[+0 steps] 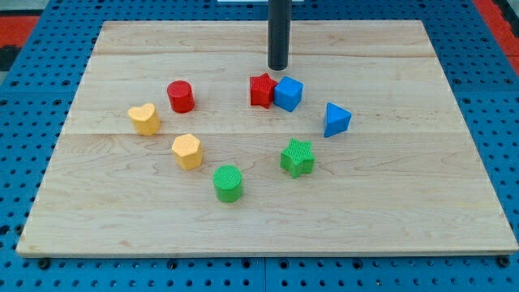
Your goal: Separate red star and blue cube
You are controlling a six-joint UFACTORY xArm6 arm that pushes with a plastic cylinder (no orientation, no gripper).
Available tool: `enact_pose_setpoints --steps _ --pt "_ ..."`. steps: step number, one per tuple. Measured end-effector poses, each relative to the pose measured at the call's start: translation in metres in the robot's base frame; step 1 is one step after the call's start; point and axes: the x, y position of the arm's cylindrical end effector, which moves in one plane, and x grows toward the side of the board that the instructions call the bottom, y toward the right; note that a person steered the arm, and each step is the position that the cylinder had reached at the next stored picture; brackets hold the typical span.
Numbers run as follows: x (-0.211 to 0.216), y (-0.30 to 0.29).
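Observation:
The red star (261, 89) and the blue cube (288, 93) sit side by side and touching, a little above the board's middle. The star is on the left, the cube on the right. My tip (278, 67) is the lower end of a dark rod that comes down from the view's top. It stands just above the two blocks, over the seam between them, with a small gap to both.
A red cylinder (180, 96), yellow heart (144, 118), yellow hexagon block (187, 151), green cylinder (229, 182), green star (298, 157) and blue triangular block (336, 120) lie in a ring on the wooden board (405, 203).

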Motion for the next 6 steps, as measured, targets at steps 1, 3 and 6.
enact_pose_setpoints --steps 1,3,6 --pt "0.000 0.001" --pt "-0.002 -0.053" --pt "-0.004 0.031"
